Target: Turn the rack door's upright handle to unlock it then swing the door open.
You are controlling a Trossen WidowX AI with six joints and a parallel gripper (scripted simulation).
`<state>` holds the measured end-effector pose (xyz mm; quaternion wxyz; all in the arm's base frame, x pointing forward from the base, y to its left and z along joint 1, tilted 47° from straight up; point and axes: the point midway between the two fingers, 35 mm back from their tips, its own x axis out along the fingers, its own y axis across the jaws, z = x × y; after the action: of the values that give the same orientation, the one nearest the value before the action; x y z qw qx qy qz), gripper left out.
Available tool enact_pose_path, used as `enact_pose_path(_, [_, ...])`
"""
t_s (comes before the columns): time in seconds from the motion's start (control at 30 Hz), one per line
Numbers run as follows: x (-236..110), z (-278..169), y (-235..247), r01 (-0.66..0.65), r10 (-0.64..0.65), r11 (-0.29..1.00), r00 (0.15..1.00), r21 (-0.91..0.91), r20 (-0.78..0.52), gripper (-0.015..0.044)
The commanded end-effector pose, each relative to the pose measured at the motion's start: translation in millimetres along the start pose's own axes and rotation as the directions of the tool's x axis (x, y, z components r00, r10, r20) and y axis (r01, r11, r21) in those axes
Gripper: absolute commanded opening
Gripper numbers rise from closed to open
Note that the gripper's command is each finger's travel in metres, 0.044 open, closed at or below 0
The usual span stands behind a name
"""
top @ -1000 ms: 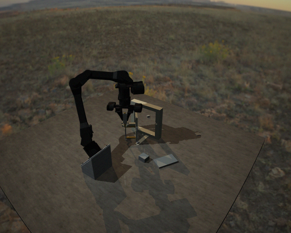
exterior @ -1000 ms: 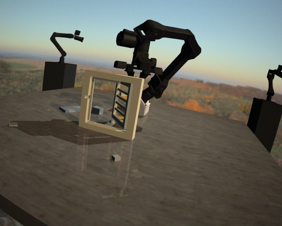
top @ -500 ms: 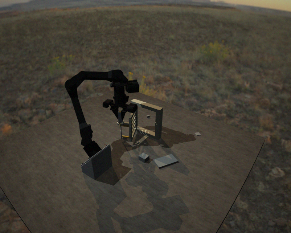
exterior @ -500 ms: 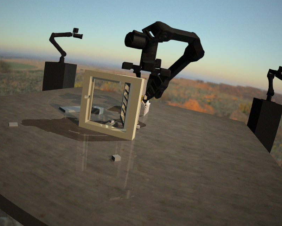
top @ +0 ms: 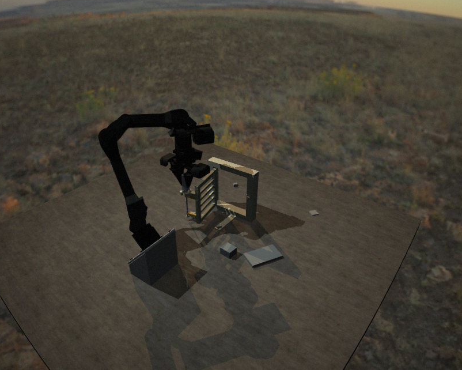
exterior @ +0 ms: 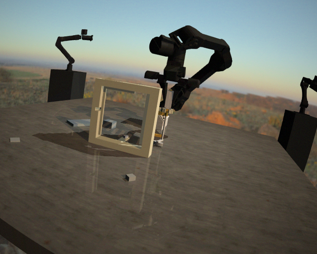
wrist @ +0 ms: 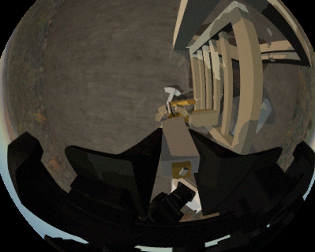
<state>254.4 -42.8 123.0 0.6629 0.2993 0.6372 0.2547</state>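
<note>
The slatted door (top: 197,205) (wrist: 249,73) stands swung far out from its frame (top: 252,196) (exterior: 151,121), roughly square to it; the exact angle is hard to tell. In the exterior view the frame's post hides the door. My gripper (top: 185,185) (exterior: 168,104) (wrist: 174,132) points down and is shut on the upright grey handle (wrist: 179,140), outside the door's free edge. The handle looks turned, with its lower rod (top: 186,205) (exterior: 163,126) and orange brackets reaching down beside the door. The rod's foot is near the table top.
A grey block (top: 228,250) (exterior: 110,123) and a flat slab (top: 263,256) (exterior: 78,122) lie on the door's opening side. A small cube (top: 235,185) (exterior: 130,177) lies behind the frame, a small tile (top: 313,212) (exterior: 14,139) off to its side. A wedge (top: 161,259) stands by the arm's base.
</note>
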Motion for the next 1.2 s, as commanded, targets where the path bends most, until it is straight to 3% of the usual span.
enact_pose_path(0.0, [-1,2,6,-0.002,0.002,0.998,1.0,0.059,0.004,0.0011])
enact_pose_path(0.3, [-1,7,20,-0.004,0.003,0.984,1.0,0.178,0.005,0.0011])
enact_pose_path(0.67, [-1,7,21,-0.004,0.003,0.984,1.0,0.18,0.005,0.0011])
enact_pose_path(1.0, [-1,7,21,-0.004,0.003,0.984,1.0,0.18,0.005,0.0274])
enact_pose_path(1.17, [-6,8,21,0.001,-0.004,0.983,1.0,0.183,0.019,0.0284])
